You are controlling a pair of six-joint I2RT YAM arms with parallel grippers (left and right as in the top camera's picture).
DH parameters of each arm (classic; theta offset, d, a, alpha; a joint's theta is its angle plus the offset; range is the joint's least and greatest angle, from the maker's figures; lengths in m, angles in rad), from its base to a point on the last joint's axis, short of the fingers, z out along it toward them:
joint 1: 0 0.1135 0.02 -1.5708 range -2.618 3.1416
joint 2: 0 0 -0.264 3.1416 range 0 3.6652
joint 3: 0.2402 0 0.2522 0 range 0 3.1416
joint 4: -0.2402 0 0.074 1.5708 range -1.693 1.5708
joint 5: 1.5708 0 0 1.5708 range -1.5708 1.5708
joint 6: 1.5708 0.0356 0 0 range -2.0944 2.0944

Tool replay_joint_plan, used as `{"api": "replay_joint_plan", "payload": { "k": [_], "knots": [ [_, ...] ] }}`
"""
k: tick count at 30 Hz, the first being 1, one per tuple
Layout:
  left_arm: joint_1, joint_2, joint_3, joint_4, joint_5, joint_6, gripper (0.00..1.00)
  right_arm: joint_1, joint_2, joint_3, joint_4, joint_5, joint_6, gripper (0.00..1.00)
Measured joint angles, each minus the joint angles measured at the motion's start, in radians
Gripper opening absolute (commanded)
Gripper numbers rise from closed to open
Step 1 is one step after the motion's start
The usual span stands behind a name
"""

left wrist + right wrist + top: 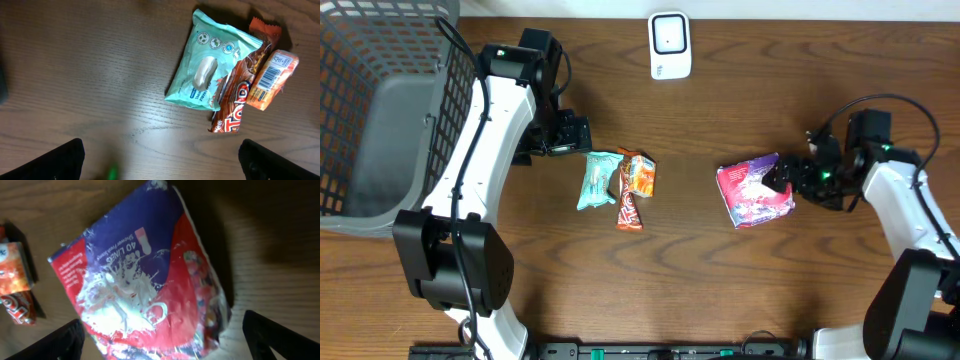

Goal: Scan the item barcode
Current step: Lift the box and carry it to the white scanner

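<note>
pink pack [754, 190] lies flat on the table [720, 290], right side, film glossy and crumpled; a pinch on loose film could slip, or cover the barcode, not visible now. right gripper [783, 181] hovers above its right part, jaws wide, empty. left gripper [582, 136] wide open too, beside snacks [620, 182].

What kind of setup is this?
Probably a mock checkout counter: a white scanner at the far edge, a wire basket on the left, and packaged snacks on the wooden table.
</note>
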State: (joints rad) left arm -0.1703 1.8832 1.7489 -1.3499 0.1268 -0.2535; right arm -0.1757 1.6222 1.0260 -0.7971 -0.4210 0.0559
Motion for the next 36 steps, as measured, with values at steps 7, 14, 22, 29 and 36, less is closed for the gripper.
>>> {"api": "replay_joint_plan", "payload": {
  "k": [7,14,22,29,36],
  "knots": [
    [0.0,0.0,0.0,0.0,0.0,0.0,0.98,0.03,0.0,-0.141,0.158,0.003,0.003,0.73],
    [0.0,0.0,0.0,0.0,0.0,0.0,0.98,0.047,-0.006,-0.214,0.248,-0.052,0.053,0.07],
    [0.0,0.0,0.0,0.0,0.0,0.0,0.98,0.107,-0.009,-0.238,0.352,-0.209,0.159,0.01],
    [0.0,0.0,0.0,0.0,-0.001,0.0,0.98,0.175,-0.009,-0.245,0.684,-0.339,0.422,0.01],
    [0.0,0.0,0.0,0.0,0.0,0.0,0.98,0.266,-0.008,-0.242,1.138,-0.259,0.796,0.01]
  ]
}}
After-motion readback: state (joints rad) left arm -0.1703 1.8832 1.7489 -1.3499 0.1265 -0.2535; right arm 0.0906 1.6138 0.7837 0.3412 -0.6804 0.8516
